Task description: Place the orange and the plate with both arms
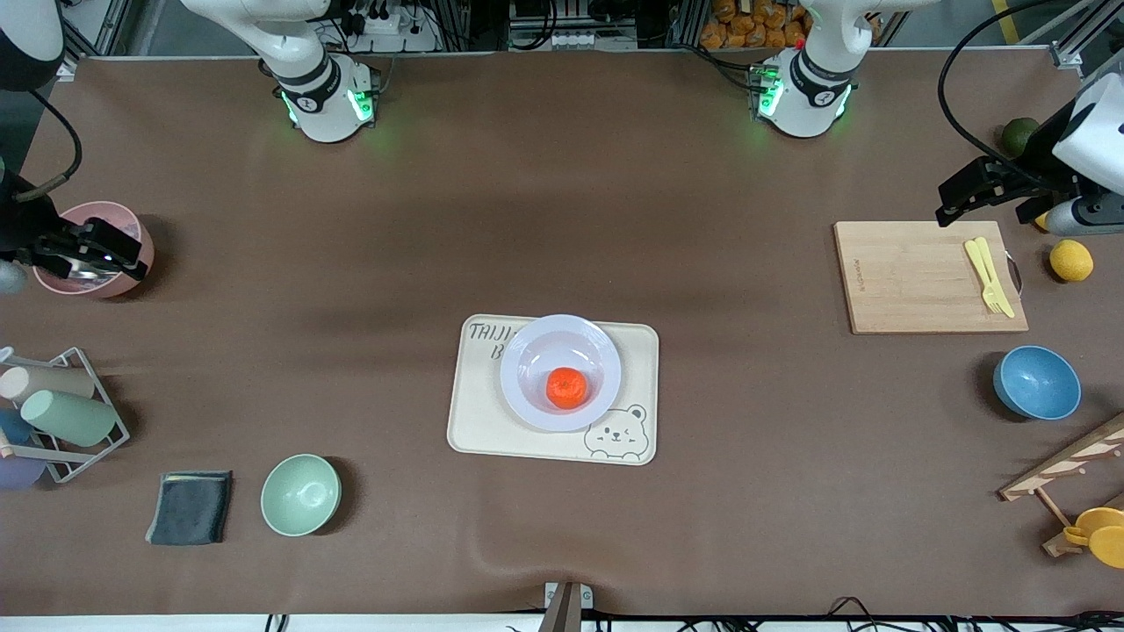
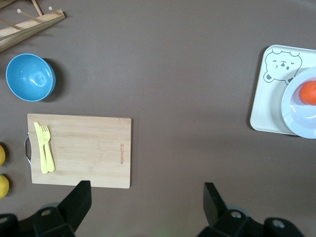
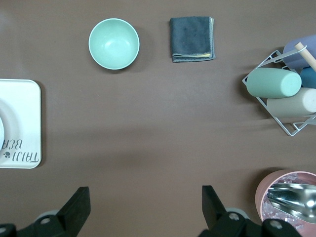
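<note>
The orange [image 1: 567, 387] sits in the plate [image 1: 527, 355] on the tray [image 1: 474, 430] at mid-tabletop, so the task looks done: the left end effector [image 1: 979, 195] and right end effector [image 1: 92, 254] hang open and empty at opposite ends.

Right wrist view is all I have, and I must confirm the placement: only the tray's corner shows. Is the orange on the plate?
Observer: Yes, the orange sits in the plate.
Operator: And the plate?
Observer: It rests on the tray.
Operator: Where is the left gripper?
Observer: The left gripper hangs open above the cutting board.
</note>
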{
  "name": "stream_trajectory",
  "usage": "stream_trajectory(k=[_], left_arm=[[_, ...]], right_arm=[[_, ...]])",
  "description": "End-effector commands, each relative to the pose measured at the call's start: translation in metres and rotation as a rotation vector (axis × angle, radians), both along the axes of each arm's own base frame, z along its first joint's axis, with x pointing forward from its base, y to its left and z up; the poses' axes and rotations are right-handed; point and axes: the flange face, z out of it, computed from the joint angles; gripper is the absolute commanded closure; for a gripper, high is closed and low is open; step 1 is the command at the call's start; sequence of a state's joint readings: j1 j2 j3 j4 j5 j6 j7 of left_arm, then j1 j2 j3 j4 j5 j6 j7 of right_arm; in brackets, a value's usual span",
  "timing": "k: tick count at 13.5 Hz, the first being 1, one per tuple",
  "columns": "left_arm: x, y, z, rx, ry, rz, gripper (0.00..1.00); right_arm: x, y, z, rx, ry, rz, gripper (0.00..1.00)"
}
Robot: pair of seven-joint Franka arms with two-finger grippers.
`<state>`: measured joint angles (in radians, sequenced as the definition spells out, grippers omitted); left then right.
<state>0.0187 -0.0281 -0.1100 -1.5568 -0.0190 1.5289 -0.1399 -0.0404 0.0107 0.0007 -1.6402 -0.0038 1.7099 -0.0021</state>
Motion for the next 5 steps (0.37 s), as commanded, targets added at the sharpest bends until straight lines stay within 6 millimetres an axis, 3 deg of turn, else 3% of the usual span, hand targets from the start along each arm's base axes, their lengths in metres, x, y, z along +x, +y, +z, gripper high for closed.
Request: stream_trajectory(k=[1, 5], left_arm=[[-0.0042, -0.0006, 0.0042, 0.026, 0.025, -0.023, 0.00], [-0.0064, -0.0038, 0.0039, 0.027, 0.036, -0.029, 0.00]], right_arm=[[-0.0005, -0.0012, 0.0030, -0.020, -0.003, -0.005, 0.00], [0.0031, 0.0034, 0.0021, -0.017, -0.008, 0.001, 0.00]])
